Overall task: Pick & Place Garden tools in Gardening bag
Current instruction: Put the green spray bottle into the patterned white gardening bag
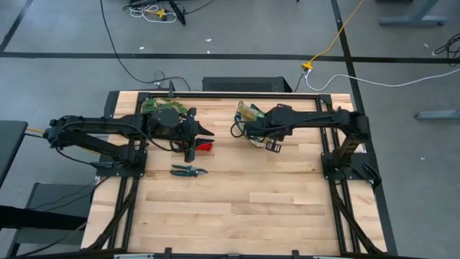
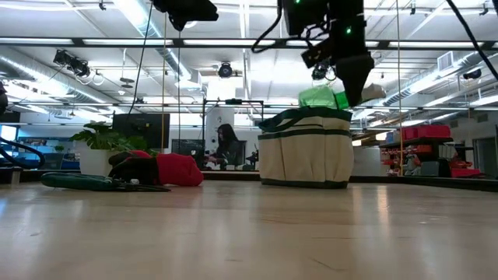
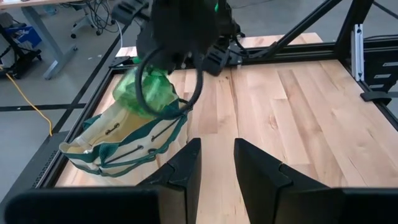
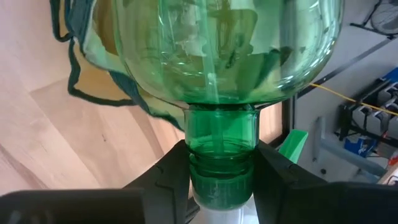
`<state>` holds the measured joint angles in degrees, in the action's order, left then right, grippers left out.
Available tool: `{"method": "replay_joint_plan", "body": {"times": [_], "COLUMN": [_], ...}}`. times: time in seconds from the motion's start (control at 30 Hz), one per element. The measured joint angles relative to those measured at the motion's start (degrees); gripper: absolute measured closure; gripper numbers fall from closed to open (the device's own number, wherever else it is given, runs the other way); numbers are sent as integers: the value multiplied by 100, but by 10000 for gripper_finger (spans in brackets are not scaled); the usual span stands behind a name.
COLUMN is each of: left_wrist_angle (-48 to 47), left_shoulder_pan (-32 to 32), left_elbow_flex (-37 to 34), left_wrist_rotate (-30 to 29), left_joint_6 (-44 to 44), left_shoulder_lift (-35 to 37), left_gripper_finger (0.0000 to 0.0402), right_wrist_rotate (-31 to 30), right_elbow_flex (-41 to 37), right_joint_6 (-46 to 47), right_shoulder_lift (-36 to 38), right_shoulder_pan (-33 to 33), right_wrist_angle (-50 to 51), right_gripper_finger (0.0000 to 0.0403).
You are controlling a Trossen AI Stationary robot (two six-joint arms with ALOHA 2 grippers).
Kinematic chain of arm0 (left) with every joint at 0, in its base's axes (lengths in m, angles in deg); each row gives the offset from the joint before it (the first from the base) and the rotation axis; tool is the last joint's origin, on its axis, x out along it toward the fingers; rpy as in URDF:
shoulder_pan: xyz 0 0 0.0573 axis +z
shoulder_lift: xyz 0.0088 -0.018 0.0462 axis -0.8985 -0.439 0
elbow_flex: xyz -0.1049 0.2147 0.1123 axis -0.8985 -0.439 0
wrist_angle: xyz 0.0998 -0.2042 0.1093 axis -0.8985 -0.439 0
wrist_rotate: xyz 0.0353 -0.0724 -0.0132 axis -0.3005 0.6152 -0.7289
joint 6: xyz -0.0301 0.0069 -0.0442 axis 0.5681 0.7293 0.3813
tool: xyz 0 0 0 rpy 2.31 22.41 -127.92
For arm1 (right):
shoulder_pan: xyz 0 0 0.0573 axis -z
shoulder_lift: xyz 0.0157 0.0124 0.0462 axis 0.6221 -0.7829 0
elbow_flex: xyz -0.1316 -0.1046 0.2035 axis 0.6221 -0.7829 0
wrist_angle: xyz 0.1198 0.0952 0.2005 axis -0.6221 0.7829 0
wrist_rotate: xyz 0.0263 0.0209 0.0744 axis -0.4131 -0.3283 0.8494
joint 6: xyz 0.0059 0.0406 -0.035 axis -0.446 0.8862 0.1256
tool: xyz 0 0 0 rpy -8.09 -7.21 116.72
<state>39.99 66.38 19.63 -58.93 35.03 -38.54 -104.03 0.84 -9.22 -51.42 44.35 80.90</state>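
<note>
Holding the bottle (image 4: 224,74) by its neck, the right gripper (image 4: 219,168) hangs above the bag (image 2: 305,155), right of centre. Lower until well inside the rim before letting go. Left gripper (image 3: 216,163), fingers parted, holds nothing.

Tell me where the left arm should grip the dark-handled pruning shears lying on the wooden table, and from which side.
Probably from straight above. The dark-handled pruning shears lie flat and alone, long axis across the table, blades toward the right arm's side. Close the left end effector across both handles, near the pivot.
</note>
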Motion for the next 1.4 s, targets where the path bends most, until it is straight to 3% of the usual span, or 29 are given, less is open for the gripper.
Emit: {"method": "replay_joint_plan", "body": {"times": [0.33,0.63,1.1,1.4], "left_wrist_angle": [-22,-63,-284,-321], "left_shoulder_pan": [-2,-1,-2,0], "left_elbow_flex": [2,1,0,0], "left_wrist_rotate": [0,-2,-38,-61], "left_joint_6": [-8,-59,-55,-53], "left_shoulder_lift": [-2,-1,0,0], "left_gripper_finger": [298,298,298,298], "right_wrist_rotate": [25,-19,90,182], "right_elbow_flex": [73,863,884,1705], "right_joint_6": [-422,-644,-1053,-1151], "right_shoulder_lift": [-374,-363,-1061,-1305], "right_shoulder_pan": [169,172,309,331], "right_wrist_angle": [-92,-177,-247,-213], "right_gripper_finger": [282,282,282,282]}}
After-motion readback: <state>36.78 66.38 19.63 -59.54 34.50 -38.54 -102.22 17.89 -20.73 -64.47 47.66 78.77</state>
